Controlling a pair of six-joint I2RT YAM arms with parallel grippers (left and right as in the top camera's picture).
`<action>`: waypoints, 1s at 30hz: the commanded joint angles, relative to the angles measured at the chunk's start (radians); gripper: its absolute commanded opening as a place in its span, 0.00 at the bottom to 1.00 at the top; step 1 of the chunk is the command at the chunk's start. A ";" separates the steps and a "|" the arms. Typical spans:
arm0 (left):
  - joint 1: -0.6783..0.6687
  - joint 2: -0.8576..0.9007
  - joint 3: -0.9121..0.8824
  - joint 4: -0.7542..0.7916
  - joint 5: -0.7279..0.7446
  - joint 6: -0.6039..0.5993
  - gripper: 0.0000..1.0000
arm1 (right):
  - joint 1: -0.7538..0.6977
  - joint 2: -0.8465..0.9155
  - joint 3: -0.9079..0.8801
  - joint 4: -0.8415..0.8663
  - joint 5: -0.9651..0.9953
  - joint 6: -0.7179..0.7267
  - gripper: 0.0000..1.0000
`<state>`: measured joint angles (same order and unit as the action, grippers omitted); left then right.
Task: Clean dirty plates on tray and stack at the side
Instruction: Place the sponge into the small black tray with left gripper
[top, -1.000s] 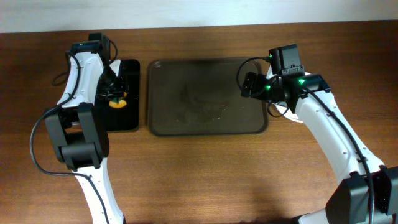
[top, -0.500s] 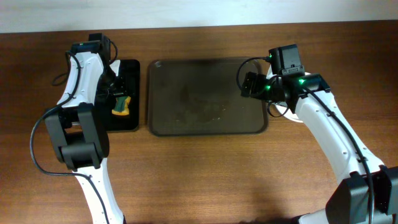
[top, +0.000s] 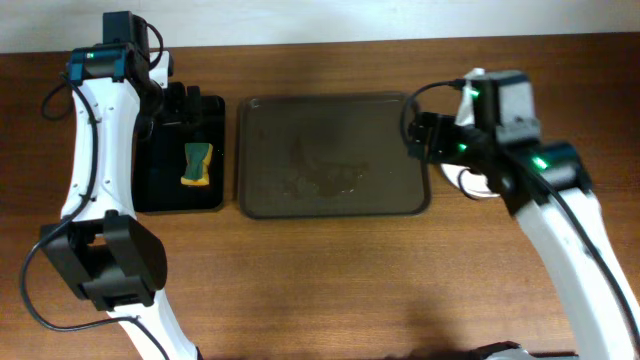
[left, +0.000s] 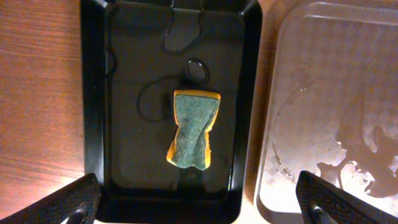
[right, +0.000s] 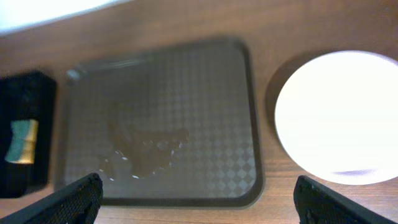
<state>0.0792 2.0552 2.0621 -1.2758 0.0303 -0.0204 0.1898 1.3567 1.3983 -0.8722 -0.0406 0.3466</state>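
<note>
the left hand (left: 203, 200) hangs above the small black tray (left: 127, 68) with its two fingers (left: 65, 200) spread wide and nothing between them. straight below it, well clear of both fingers, a green and orange sponge (left: 193, 127) lies bent in the middle of that black tray, in a thin film of water. just to the right of this hand's spot, the big brown tray (top: 330, 150) sits side by side with the black one on the wooden counter (top: 330, 270), a narrow strip of wood between them. the brown tray carries no plate, only wet patches across its floor. the right hand (right: 199, 200) is also wide open and empty, held up over the right end of the brown tray. below it and to its left runs the tray's patterned, wet floor. below it and to its right, off the tray and just beside its rim, the plates (right: 339, 115) show as one clean white disc on the counter. from here i can't tell how many are stacked there. from overhead the right arm covers most of them.
</note>
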 joint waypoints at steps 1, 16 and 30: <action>0.002 0.003 0.003 -0.004 0.014 -0.010 0.99 | 0.006 -0.118 0.028 -0.020 0.040 -0.021 0.98; 0.002 0.003 0.003 -0.004 0.014 -0.010 0.99 | 0.006 -0.212 0.027 -0.060 0.050 -0.026 0.98; 0.002 0.003 0.003 -0.004 0.014 -0.010 0.99 | 0.005 -0.375 -0.130 0.101 0.244 -0.226 0.98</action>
<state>0.0792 2.0552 2.0609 -1.2785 0.0338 -0.0208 0.1898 1.0985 1.3613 -0.8490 0.1585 0.1997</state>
